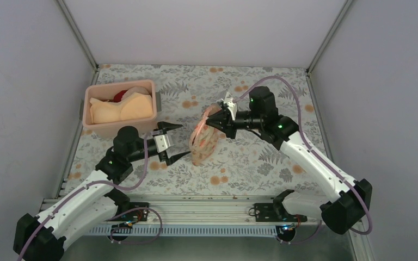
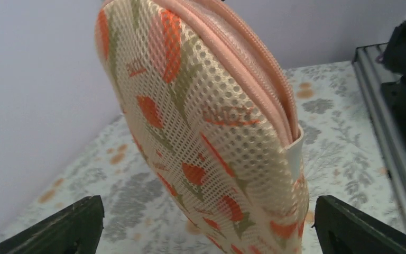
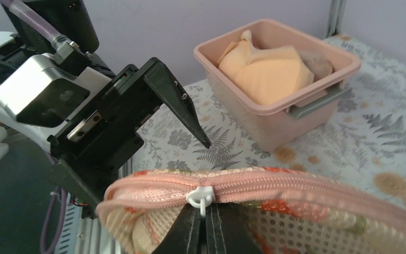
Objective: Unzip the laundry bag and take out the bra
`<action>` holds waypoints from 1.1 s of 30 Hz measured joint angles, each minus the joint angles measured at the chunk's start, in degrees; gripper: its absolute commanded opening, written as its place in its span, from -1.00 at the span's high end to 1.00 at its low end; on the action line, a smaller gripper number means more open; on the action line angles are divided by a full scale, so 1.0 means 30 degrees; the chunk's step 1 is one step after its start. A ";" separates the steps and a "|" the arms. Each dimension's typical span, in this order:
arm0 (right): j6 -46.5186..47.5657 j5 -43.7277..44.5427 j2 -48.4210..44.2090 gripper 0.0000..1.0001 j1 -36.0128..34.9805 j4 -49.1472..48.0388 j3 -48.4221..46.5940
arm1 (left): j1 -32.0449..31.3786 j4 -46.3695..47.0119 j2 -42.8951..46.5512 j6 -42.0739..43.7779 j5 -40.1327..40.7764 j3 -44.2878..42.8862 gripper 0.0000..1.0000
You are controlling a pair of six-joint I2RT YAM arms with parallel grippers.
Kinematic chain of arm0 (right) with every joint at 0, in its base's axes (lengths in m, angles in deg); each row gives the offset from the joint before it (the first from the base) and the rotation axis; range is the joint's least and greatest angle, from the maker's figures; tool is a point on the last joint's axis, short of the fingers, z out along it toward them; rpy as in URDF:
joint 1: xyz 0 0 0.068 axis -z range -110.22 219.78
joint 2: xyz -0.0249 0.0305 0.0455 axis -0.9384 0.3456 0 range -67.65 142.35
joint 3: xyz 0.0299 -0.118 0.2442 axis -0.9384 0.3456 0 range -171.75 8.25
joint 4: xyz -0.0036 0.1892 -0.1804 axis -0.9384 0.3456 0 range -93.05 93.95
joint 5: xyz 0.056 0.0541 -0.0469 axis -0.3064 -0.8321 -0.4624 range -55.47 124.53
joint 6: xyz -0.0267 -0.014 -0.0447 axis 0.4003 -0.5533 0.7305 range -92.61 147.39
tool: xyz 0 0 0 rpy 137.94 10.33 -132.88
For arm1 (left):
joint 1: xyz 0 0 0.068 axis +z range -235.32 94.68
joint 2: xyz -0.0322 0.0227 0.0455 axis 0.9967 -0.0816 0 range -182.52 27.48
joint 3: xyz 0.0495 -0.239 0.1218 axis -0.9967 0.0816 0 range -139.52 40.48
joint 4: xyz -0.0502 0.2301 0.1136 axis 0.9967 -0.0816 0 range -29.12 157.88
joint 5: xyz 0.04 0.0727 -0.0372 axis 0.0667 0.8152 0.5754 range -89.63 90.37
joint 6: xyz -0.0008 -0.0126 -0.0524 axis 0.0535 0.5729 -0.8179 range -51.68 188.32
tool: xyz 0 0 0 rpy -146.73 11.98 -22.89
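The right claw [image 3: 206, 235] is pinched tight on the white zip pull [image 3: 201, 197] of the laundry bag [image 1: 203, 138], its two dark fingers pressed together with the tab between them. From that grip the bag hangs on edge, zip edging uppermost, its mesh side sloping down and away below the claw toward the counter [image 1: 261, 163]; whether its lower end rests there cannot be told. The zip teeth look joined along the stretch in view (the wrist view shows the pull near one rounded end of the pouch). What lies inside cannot be made out through the mesh.

The left claw [image 1: 183, 141] is spread wide and holds nothing. The bag stands just ahead of it, framed between its two fingers [image 2: 79, 225] but touching neither of them. Behind this claw and off to its left sits a pink bin [image 1: 95, 129] on the counter, with a peach bra [image 1: 122, 109] filling most of it and a red garment [image 1: 121, 96] at the far side.
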 measured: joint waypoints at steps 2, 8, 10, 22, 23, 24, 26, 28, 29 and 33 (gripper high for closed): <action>-0.0648 -0.0146 0.0372 0.93 0.0000 -0.0080 0.0095 | 0.0000 -0.0525 0.0000 0.0015 -0.0437 -0.0087 -1.00; -0.2725 0.0015 0.0925 0.93 -0.0138 -0.1275 0.0211 | -0.0029 -0.1829 -0.0466 -0.1064 -0.0816 -0.1982 -1.00; -0.3359 0.0328 0.1013 0.93 -0.0372 -0.1668 0.0226 | -0.0029 -0.1734 -0.0823 -0.2732 -0.0189 -0.2885 -1.00; -0.5479 0.2951 0.1938 0.93 -0.1712 -0.3373 0.0233 | -0.0860 -0.2579 -0.2769 -0.7839 0.3096 -0.4823 -0.08; -0.5472 0.2994 0.2011 0.93 -0.1778 -0.3410 0.0233 | -0.0903 -0.2667 -0.2863 -0.7555 0.3359 -0.4918 0.08; -0.5464 0.3002 0.2025 0.93 -0.1807 -0.3417 0.0233 | -0.0933 -0.2739 -0.2936 -0.7206 0.3534 -0.5034 0.21; -0.5435 0.3009 0.2018 0.93 -0.1902 -0.3446 0.0233 | -0.0954 -0.2841 -0.2936 -0.6397 0.3854 -0.5224 0.56; -0.5384 0.3002 0.2018 0.93 -0.1902 -0.3439 0.0233 | -0.1042 -0.2834 -0.2841 -0.5071 0.3905 -0.5268 0.87; -0.5340 0.3002 0.2018 0.93 -0.1894 -0.3432 0.0233 | -0.1064 -0.2900 -0.2776 -0.4590 0.3891 -0.5268 0.94; -0.5158 0.2718 0.2011 0.93 -0.1639 -0.3169 0.0233 | -0.1100 -0.3169 -0.2426 -0.1923 0.3956 -0.5151 0.95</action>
